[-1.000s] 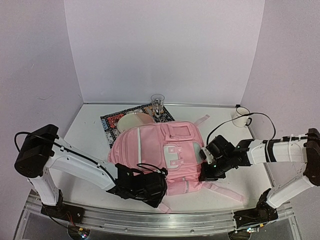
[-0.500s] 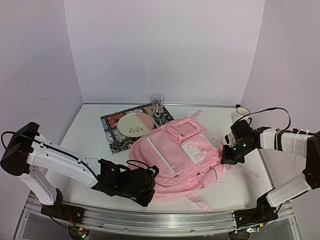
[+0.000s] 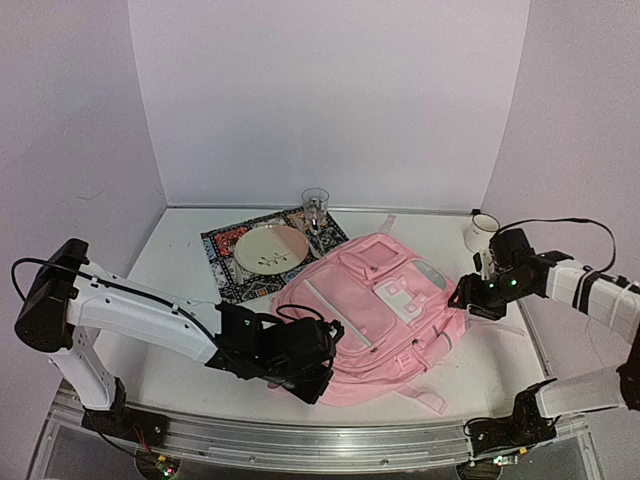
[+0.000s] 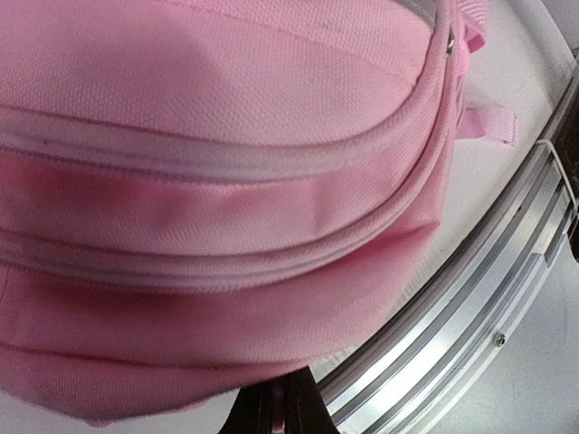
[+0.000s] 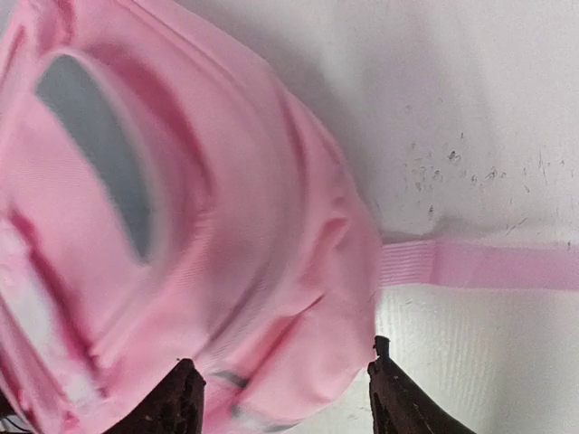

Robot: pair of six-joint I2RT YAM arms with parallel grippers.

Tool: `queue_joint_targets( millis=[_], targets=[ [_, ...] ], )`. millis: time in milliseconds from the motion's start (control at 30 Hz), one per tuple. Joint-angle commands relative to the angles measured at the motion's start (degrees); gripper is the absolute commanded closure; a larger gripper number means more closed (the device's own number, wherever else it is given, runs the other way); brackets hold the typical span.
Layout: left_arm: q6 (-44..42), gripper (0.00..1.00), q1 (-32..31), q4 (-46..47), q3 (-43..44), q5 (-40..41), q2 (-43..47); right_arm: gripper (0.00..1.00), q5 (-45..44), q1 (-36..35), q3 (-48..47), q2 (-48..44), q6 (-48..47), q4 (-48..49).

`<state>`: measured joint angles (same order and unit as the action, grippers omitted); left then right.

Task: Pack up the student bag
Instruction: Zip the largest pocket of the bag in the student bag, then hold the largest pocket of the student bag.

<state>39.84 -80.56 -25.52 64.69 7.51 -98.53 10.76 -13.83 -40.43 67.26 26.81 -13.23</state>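
The student bag (image 3: 375,310) is a large pink backpack lying front side up across the middle of the table. My left gripper (image 3: 318,382) is at its near left corner. In the left wrist view the left gripper (image 4: 280,411) is shut, with a thin pink strip of the student bag (image 4: 226,181) pinched between its fingers. My right gripper (image 3: 468,300) is at the bag's right side. In the right wrist view the right gripper (image 5: 285,391) stands open, a corner of the student bag (image 5: 226,226) lying between its fingers (image 5: 185,398). A pink strap (image 5: 479,264) trails away over the table.
A plate (image 3: 270,247) lies on a patterned mat (image 3: 222,265) at the back left, with a glass (image 3: 315,208) behind it. A white mug (image 3: 482,232) stands just behind my right gripper. The aluminium rail (image 3: 330,440) runs along the near edge, close to the left gripper.
The bag has swung round and slid right, uncovering the plate. My left gripper ended almost where it was, now at a different part of the bag. My right gripper moved right and back, then opened.
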Motion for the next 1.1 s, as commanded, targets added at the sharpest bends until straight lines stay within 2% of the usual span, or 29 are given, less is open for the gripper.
queue_joint_targets(
  millis=[0, 200, 467, 867, 1067],
  targets=[
    [-3.9, 1.00, 2.4, 4.6, 6.1, -5.9, -2.3, 0.24, 5.7, -3.0, 1.9, -6.9, 4.6, -1.9],
    [-7.5, 1.00, 4.7, 6.9, 11.7, -11.8, -6.6, 0.10, 5.5, -10.9, 5.3, -12.6, 12.8, -1.8],
    [-7.7, 1.00, 8.0, 11.2, 17.9, -15.9, -10.8, 0.10, 2.5, -25.8, 6.1, -11.2, 24.1, 2.5],
    [-6.3, 1.00, 9.4, 17.2, 28.5, -17.5, -19.1, 0.13, 0.7, -31.9, 10.0, -9.4, 32.7, 6.5],
    [-6.8, 1.00, 9.5, 18.1, 28.5, -18.1, -19.3, 0.22, -1.6, -32.0, 11.6, -9.7, 34.7, 7.5]
  ],
)
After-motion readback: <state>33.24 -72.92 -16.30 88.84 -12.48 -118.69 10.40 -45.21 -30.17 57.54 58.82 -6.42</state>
